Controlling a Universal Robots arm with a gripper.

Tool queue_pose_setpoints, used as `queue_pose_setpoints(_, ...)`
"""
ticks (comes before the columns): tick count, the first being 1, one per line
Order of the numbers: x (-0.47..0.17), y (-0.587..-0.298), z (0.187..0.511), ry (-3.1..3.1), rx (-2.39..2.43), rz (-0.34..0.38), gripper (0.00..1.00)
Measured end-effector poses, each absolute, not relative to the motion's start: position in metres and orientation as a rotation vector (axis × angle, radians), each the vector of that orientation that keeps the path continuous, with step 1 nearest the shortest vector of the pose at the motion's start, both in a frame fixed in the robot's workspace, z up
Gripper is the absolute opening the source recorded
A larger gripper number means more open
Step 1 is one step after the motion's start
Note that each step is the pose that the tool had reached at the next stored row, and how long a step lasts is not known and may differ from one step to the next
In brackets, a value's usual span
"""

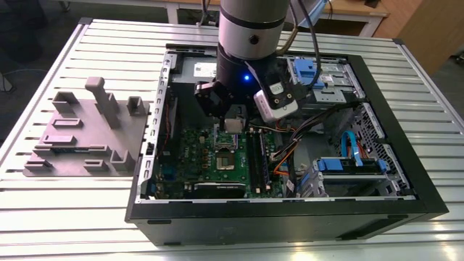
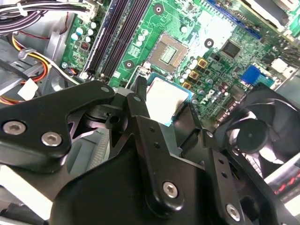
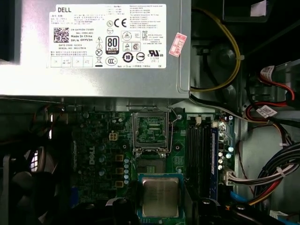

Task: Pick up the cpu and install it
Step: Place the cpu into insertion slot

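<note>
The cpu (image 1: 233, 126) is a small silver square chip, hanging just above the green motherboard (image 1: 190, 148) inside the open computer case. My gripper (image 1: 233, 120) is shut on it, with a black finger on either side. In the second wrist view the cpu (image 2: 165, 97) sits between the fingers (image 2: 140, 108) of my gripper (image 2: 164, 104), with the bare socket (image 2: 168, 50) beyond it. In the first wrist view the cpu (image 3: 160, 197) partly covers the socket, whose metal frame (image 3: 150, 129) stands open.
The case wall (image 1: 290, 209) surrounds the board. A silver power supply (image 3: 93, 47) borders the socket; memory slots (image 3: 204, 150) and coloured cables (image 3: 262, 183) run beside it. A black fan (image 2: 267, 124) sits close by. A grey fixture (image 1: 80, 136) stands at the exterior view's left.
</note>
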State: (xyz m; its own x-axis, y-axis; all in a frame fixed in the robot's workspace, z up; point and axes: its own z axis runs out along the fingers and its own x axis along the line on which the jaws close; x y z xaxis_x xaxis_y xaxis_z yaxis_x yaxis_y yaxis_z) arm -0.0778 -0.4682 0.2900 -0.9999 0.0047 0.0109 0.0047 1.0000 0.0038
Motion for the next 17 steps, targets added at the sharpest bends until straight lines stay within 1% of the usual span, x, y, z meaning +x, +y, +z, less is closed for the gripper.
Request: queue_pose_setpoints(17,-0.078,-0.468,0.268,-3.131,-0.007,-0.006,0.47)
